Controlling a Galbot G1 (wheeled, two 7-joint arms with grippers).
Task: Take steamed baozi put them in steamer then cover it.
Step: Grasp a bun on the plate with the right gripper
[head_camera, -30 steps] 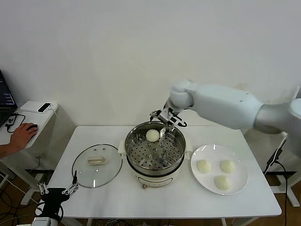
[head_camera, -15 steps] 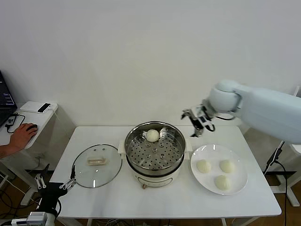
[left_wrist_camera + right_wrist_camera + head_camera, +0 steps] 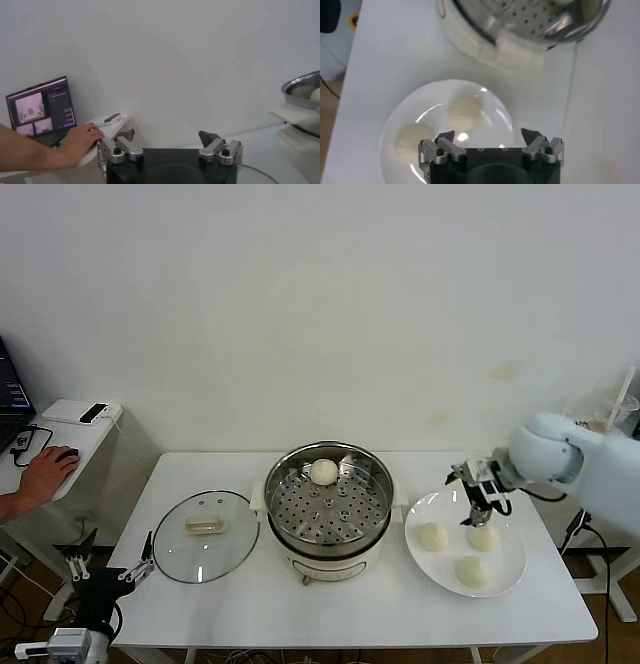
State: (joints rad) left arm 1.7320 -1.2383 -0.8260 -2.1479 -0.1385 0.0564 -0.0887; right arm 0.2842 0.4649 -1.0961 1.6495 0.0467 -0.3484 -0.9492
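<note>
The steamer [image 3: 328, 509] stands open at the table's middle with one baozi [image 3: 324, 472] on its perforated tray, at the far side. Three more baozi [image 3: 433, 536] [image 3: 483, 537] [image 3: 473, 572] lie on a white plate [image 3: 512, 569] to its right. My right gripper [image 3: 478, 489] hangs open and empty well above the plate's far side; in the right wrist view the right gripper [image 3: 487, 134] has two baozi [image 3: 465, 112] [image 3: 412, 142] below it. The cover [image 3: 206, 536] lies flat left of the steamer. My left gripper [image 3: 108, 566] waits open off the table's front left corner.
A side table at the far left holds a person's hand [image 3: 45, 469] on a mouse, a laptop [image 3: 42, 110] and a white box [image 3: 80, 412]. A wall stands close behind the table. The steamer's side handle [image 3: 512, 50] juts toward the plate.
My right arm has swung from over the steamer to the right and come down above the plate, open and empty all the way. The left gripper drifted slightly left.
</note>
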